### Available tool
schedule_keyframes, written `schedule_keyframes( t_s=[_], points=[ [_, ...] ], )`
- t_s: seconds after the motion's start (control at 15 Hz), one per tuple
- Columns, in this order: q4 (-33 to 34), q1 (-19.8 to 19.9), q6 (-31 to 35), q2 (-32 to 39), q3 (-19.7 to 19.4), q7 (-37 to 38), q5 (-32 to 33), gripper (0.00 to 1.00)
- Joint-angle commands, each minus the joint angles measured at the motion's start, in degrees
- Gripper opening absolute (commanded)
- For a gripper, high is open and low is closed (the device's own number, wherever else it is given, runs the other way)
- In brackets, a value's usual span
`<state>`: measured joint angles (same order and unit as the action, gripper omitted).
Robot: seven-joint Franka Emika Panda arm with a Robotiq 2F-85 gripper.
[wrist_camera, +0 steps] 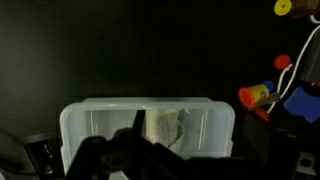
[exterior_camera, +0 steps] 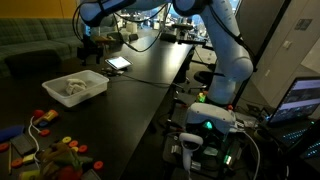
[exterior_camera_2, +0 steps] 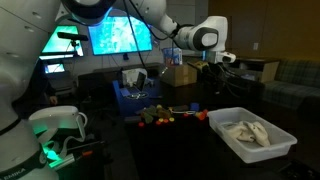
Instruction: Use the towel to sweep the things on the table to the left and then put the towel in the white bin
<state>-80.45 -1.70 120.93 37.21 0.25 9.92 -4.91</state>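
The pale towel (exterior_camera: 72,89) lies crumpled inside the white bin (exterior_camera: 97,78) on the black table. It also shows in the bin (exterior_camera_2: 222,138) in an exterior view, towel (exterior_camera_2: 246,132), and in the wrist view, towel (wrist_camera: 163,128) inside the bin (wrist_camera: 100,118). My gripper (exterior_camera: 89,46) hangs well above the table beyond the bin, also seen in an exterior view (exterior_camera_2: 217,63). In the wrist view its dark fingers (wrist_camera: 160,152) look open and empty above the bin. Several colourful toys (exterior_camera: 55,150) lie bunched at one end of the table.
The toys also show in an exterior view (exterior_camera_2: 165,116) and at the right of the wrist view (wrist_camera: 262,94). Monitors (exterior_camera_2: 120,37) and clutter stand behind the table. A tablet (exterior_camera: 118,63) lies on the table past the bin.
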Motion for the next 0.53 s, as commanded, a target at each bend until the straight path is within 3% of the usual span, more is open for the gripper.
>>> schedule_keyframes(
  t_s=[0.0,0.07,0.13,0.47],
  points=[
    [-13.87,2.16,4.12,-9.89,0.16,-1.76,-2.37,1.00],
    [-16.64,2.81,5.15,-11.79,0.06,-2.36,-2.69,1.00],
    [-8.05,1.49,1.66,-5.57,-0.29,-0.51,-0.92,1.00],
    [-14.45,2.53,3.30,-10.01,-0.43,-1.22,-1.20,1.00]
  ],
)
